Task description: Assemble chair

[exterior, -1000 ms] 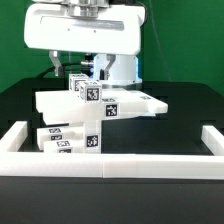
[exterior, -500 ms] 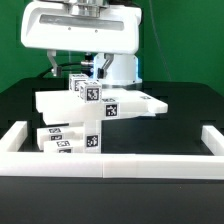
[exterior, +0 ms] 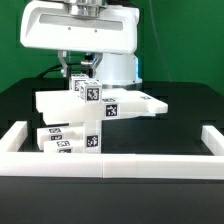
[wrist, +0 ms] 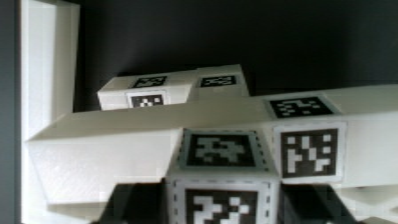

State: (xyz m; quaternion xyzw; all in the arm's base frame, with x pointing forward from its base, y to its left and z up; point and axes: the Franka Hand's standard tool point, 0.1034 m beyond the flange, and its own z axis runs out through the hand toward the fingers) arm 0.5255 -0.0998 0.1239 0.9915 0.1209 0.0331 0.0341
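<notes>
The white chair (exterior: 60, 104) stands part-built at the exterior view's left: a flat panel, an upright tagged post (exterior: 84, 92) and stacked tagged bars (exterior: 62, 138) below. My gripper (exterior: 78, 72) hangs straight above the post, its fingers (exterior: 65, 68) down at either side of the post's top. In the wrist view the post's tagged end (wrist: 222, 160) fills the space between the dark fingers (wrist: 139, 208), which are closing on both its sides. The gripper (wrist: 222, 208) is still closing on the post. A further tagged chair piece (wrist: 178, 88) lies beyond.
A long low white border rail (exterior: 110, 163) runs along the front of the black table, with short arms at the exterior view's left (exterior: 20, 135) and right (exterior: 208, 140). The same rail (wrist: 45, 60) shows beside the chair in the wrist view.
The fingers have drawn inward from wide open and are now closing on the top of the post. The gripper has turned, and the chair has stayed where it was.
</notes>
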